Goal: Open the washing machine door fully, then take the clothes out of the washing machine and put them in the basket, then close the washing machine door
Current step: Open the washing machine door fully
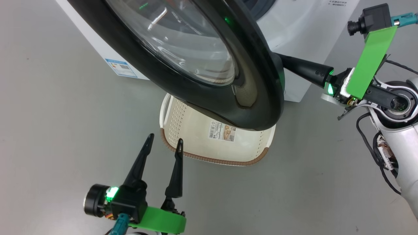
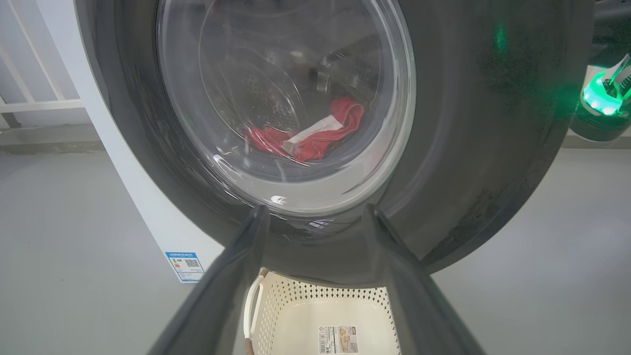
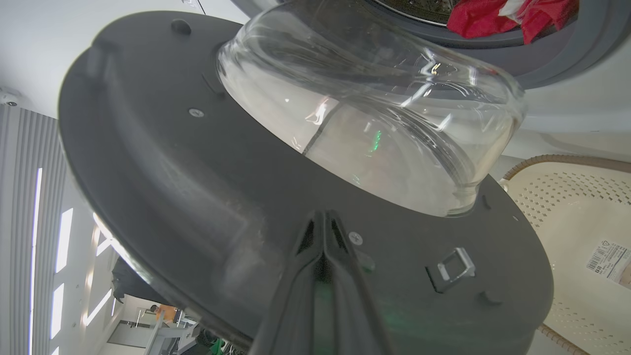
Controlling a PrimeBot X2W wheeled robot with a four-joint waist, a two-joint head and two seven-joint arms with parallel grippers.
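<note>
The washing machine door (image 1: 254, 81) stands partly swung out from the washing machine (image 1: 300, 19), its black rim overhanging the basket (image 1: 173, 120). My right gripper (image 1: 287, 62) is shut, its tips behind the door's edge; in the right wrist view they (image 3: 323, 214) rest against the door's dark inner face (image 3: 172, 172), below the glass bowl. My left gripper (image 1: 165, 137) is open and holds nothing, just outside the basket's near left rim. Through the glass the red and white clothes (image 2: 315, 135) lie in the drum, and they (image 3: 493, 17) also show past the gasket.
The cream basket (image 2: 305, 305) sits on the grey floor under the door, holding just a label sticker on its bottom. A blue label (image 1: 120, 68) marks the washer's white side. A white railing (image 2: 29, 103) stands far left. Open floor lies to the left and in front.
</note>
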